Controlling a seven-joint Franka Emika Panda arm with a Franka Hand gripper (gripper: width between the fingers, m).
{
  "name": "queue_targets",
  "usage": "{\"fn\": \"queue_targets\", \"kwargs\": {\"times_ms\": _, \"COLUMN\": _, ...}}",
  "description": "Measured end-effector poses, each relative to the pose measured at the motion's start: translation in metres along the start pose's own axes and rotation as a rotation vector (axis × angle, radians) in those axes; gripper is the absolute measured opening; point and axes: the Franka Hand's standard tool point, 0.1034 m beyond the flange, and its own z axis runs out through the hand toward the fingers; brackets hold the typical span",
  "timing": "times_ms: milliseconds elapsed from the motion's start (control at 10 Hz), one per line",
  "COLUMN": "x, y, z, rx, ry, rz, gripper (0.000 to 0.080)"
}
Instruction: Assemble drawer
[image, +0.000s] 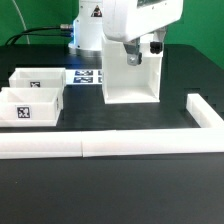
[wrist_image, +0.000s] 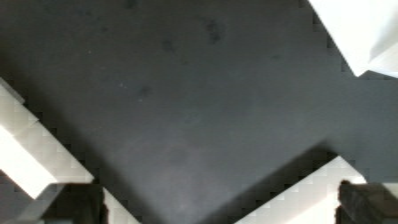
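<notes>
The tall white open-fronted housing (image: 131, 78) of the drawer stands upright at the middle of the table. My gripper (image: 133, 54) hangs at its top edge, partly in front of it. In the wrist view my gripper (wrist_image: 221, 208) is open, its dark fingertips (wrist_image: 71, 205) wide apart with dark table and parts of white edges between them. White edges (wrist_image: 25, 150) run past both fingers; whether they touch is unclear. Two small open-top trays with square tags sit at the exterior view's left: one further back (image: 36, 78), one nearer (image: 26, 106).
The marker board (image: 88, 76) lies flat behind the trays, next to the housing. A long low white L-shaped wall bar (image: 100, 148) runs along the front and turns back at the exterior view's right. The robot base stands behind.
</notes>
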Motion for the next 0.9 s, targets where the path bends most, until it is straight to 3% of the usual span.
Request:
{"fn": "queue_targets", "kwargs": {"times_ms": 700, "x": 0.000, "y": 0.000, "z": 0.000, "rx": 0.000, "ry": 0.000, "rz": 0.000, "gripper": 0.0650}}
{"fn": "queue_targets", "kwargs": {"times_ms": 800, "x": 0.001, "y": -0.004, "z": -0.004, "rx": -0.009, "ry": 0.006, "rz": 0.084, "gripper": 0.0650}}
{"fn": "queue_targets", "kwargs": {"times_ms": 900, "x": 0.001, "y": -0.019, "z": -0.013, "rx": -0.030, "ry": 0.008, "rz": 0.191, "gripper": 0.0650}}
